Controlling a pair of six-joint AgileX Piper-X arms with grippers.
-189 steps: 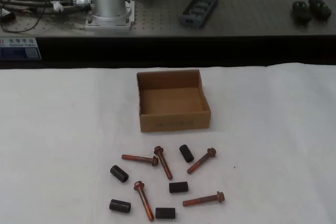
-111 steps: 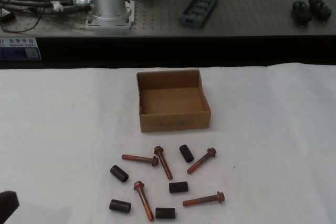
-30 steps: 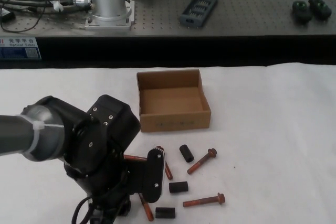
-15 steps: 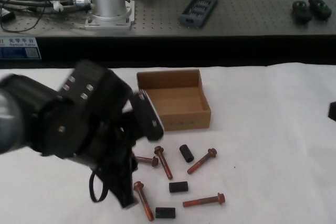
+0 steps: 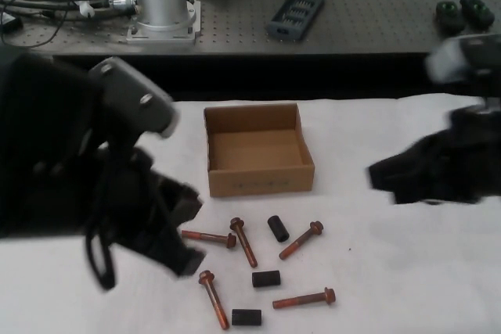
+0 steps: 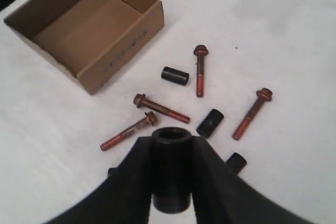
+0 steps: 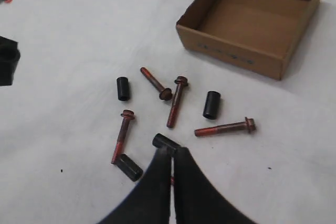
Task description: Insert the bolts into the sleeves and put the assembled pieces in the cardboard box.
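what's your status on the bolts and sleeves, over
Left gripper shut on one sleeve. Right gripper shut, empty. Five bolts lie loose, cardboard box empty. Nothing blocks the bolts.

high: left arm (image 5: 78,177) blurred, right arm (image 5: 442,166) blurred | left wrist: loose sleeve (image 6: 236,162) half hidden behind jaws

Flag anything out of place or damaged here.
Nothing stands out: bolts and sleeves lie loose on the cloth, the box sits upright and empty, and the left pincer holds one sleeve.
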